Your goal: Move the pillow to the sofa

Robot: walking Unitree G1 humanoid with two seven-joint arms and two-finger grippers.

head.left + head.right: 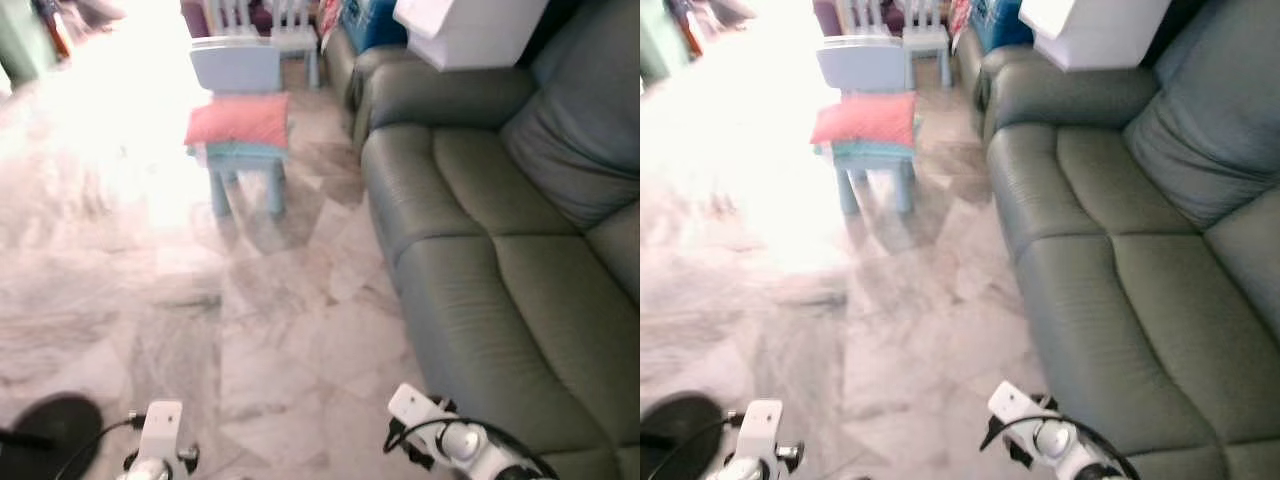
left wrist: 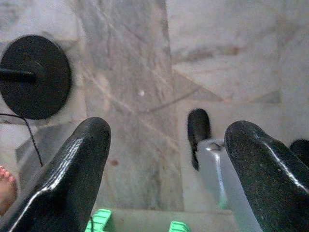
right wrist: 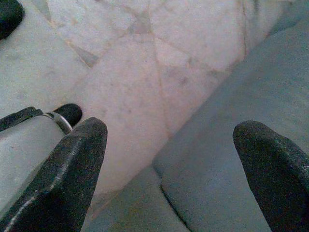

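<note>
A pink pillow (image 1: 238, 121) lies on the seat of a small light-blue chair (image 1: 243, 150) across the room, ahead and a little left. The grey-green sofa (image 1: 500, 270) runs along the right side, its seat cushions bare. Both arms hang low at the bottom of the eye views, far from the pillow. My left gripper (image 2: 166, 169) is open over the marble floor. My right gripper (image 3: 171, 169) is open too, above the sofa's front edge and the floor beside it.
A white box (image 1: 470, 30) sits on the sofa's far arm. More small chairs (image 1: 290, 25) stand behind the blue one. A black round stand base (image 1: 50, 425) with a cable lies on the floor at lower left. Strong glare washes out the floor at upper left.
</note>
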